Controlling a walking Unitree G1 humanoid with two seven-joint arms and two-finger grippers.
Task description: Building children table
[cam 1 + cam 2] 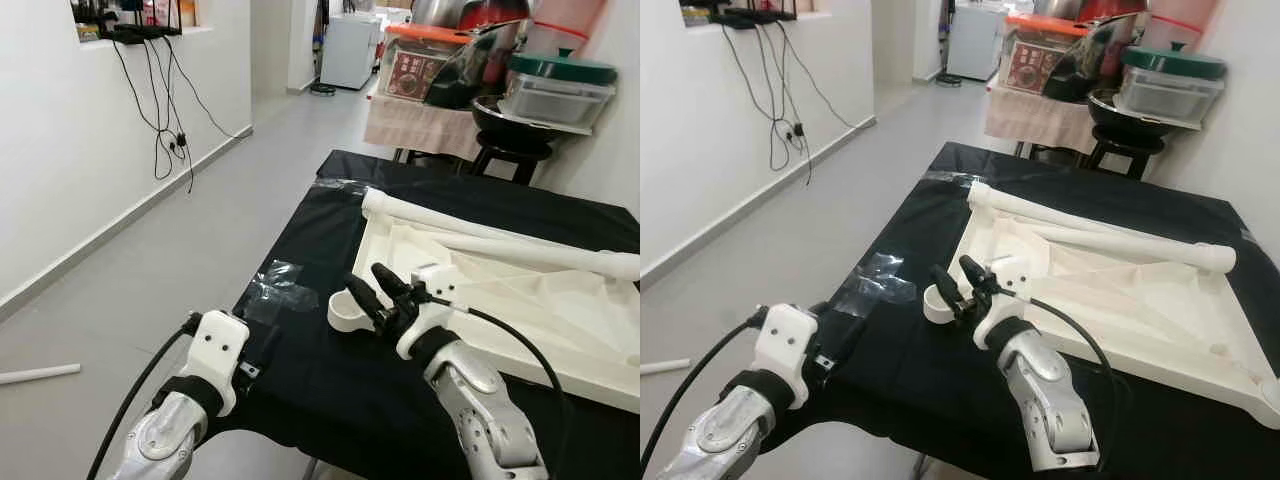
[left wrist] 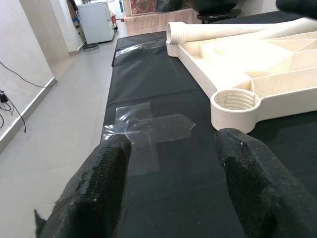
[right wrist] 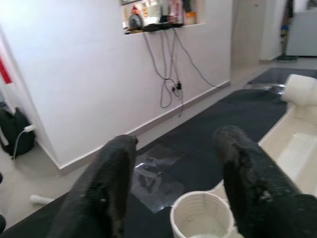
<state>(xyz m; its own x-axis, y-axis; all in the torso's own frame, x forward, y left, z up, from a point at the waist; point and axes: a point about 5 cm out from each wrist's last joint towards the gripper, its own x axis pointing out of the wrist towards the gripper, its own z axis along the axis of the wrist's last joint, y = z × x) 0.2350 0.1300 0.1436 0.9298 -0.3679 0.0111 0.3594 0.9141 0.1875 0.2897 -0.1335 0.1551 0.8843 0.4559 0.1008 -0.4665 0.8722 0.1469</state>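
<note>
Above the upturned white tabletop's (image 1: 520, 300) threaded corner socket (image 1: 347, 310), right claw (image 1: 372, 290) spread, empty; left claw (image 2: 173, 193) likewise agape.

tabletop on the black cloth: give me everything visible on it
The white tabletop looks like moulded plastic and lies underside up on the black-covered table, its ribbed bracing exposed. Round leg sockets sit at its corners; the near-left socket is empty and shows internal threads. A white tubular leg lies loose across it, and the far-left corner carries another tube end. The right gripper, open, hovers at the near-left socket; contact is unclear.
</note>
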